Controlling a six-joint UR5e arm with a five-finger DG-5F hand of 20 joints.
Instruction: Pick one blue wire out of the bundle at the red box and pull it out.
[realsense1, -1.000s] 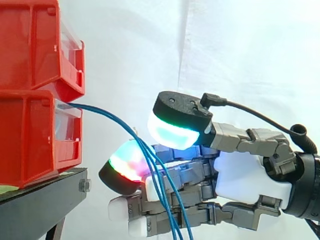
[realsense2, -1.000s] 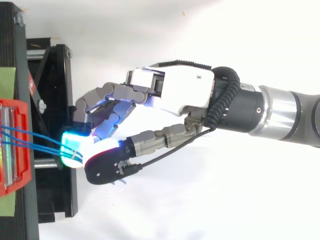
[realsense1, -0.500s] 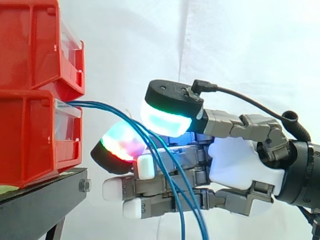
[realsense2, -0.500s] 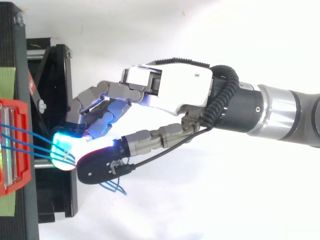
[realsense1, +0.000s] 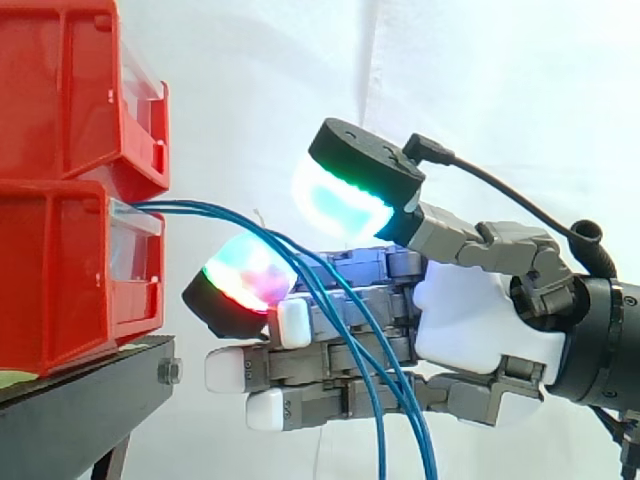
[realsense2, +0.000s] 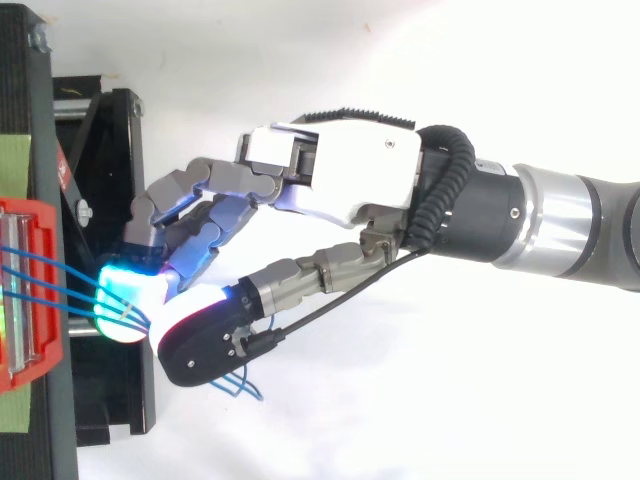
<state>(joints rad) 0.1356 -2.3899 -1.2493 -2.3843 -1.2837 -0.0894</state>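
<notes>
side view: two red bins stacked at the left edge, the upper bin (realsense1: 60, 90) resting on the lower bin (realsense1: 60, 280), both on a black stand (realsense1: 80, 410) before a white curtain (realsense1: 500, 100)

a bundle of thin blue wires (realsense1: 185, 208) comes out of the front of the lower bin near its top edge, arcs to the right and then hangs down past the bottom of the view

the robot hand (realsense1: 470, 320) reaches in from the right at the level of the lower bin, its fingers stretched almost straight toward the bin and stacked one above another, close to the bin without touching it

the top finger's pad (realsense1: 245, 285) glows green, red and blue, and sits just under the wires where they begin to bend down

the thumb pad (realsense1: 345, 195), glowing white and green, is lifted above the fingers, so the robot hand stands narrowly apart; the wires run through this gap and drape across the side of the fingers, with no pinch on them that shows

top view: the arm (realsense2: 560, 225) enters from the right, and the wires run from the bin to the glowing fingertip, which is near the bin's front

two loose wire ends (realsense2: 245, 385) curl out just beside the black back of the thumb
</notes>
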